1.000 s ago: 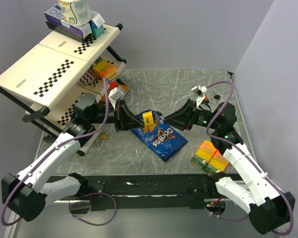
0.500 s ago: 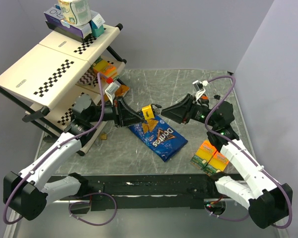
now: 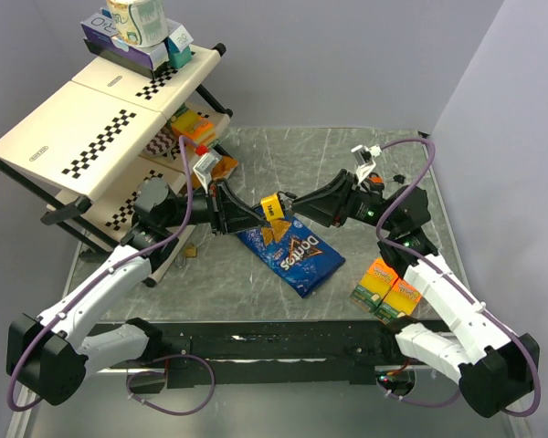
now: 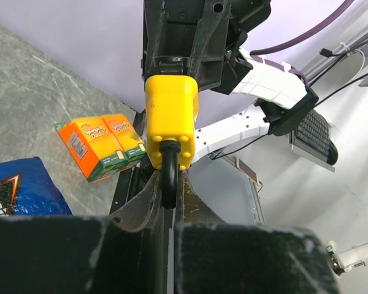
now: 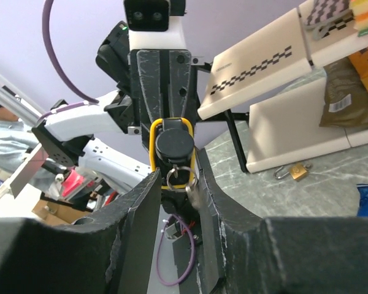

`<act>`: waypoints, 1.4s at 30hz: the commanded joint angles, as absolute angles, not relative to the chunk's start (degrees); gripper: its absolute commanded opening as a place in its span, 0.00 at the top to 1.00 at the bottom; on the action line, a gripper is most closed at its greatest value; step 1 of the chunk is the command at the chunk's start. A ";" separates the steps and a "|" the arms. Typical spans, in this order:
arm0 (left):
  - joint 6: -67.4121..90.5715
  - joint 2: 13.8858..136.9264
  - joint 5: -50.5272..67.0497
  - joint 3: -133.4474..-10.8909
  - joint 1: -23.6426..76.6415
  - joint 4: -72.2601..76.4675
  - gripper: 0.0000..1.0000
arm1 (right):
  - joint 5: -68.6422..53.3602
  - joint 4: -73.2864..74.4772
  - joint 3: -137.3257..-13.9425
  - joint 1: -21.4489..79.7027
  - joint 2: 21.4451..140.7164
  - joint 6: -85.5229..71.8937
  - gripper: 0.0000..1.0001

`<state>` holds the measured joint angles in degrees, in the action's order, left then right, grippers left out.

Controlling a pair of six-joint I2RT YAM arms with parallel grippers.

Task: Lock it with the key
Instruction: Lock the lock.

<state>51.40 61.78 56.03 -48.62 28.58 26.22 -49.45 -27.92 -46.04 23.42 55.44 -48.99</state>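
Observation:
My left gripper (image 3: 252, 215) is shut on the black shackle (image 4: 168, 177) of a yellow padlock (image 3: 272, 207), holding it in the air above the chip bag. In the left wrist view the padlock (image 4: 170, 119) points away, with the right arm just behind it. A black round keyhole cover hangs at the padlock's end, and a ring with a small key (image 5: 194, 191) hangs from it. My right gripper (image 5: 176, 177) faces the cover, jaws apart on either side of the ring, not gripping the key. From above, the right gripper (image 3: 290, 203) almost touches the padlock.
A blue chip bag (image 3: 292, 251) lies under the padlock. Orange boxes (image 3: 386, 286) sit at the front right. A slanted shelf rack (image 3: 91, 128) with packets fills the left. A small brass padlock (image 5: 297, 171) lies on the table by the rack's foot.
Both grippers and the padlock have risen slightly off the chip bag. The right gripper's jaws opened a little and stay at the key end.

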 commanded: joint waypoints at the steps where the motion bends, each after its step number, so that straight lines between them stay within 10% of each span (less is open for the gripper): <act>1: 53.44 61.87 55.28 -49.13 28.39 32.52 0.99 | -48.60 -31.11 -49.04 24.78 56.16 -49.22 0.62; 17: 53.35 61.44 55.11 -48.60 28.48 32.26 0.99 | -47.20 -31.11 -50.62 26.37 57.57 -50.54 0.80; 21: 53.44 61.26 54.84 -48.43 28.30 31.91 0.99 | -47.20 -30.76 -50.80 26.11 57.48 -50.36 1.00; 42: 46.17 60.38 54.58 -48.60 24.79 23.74 0.99 | -49.83 -25.08 -50.53 11.18 56.34 -48.63 1.00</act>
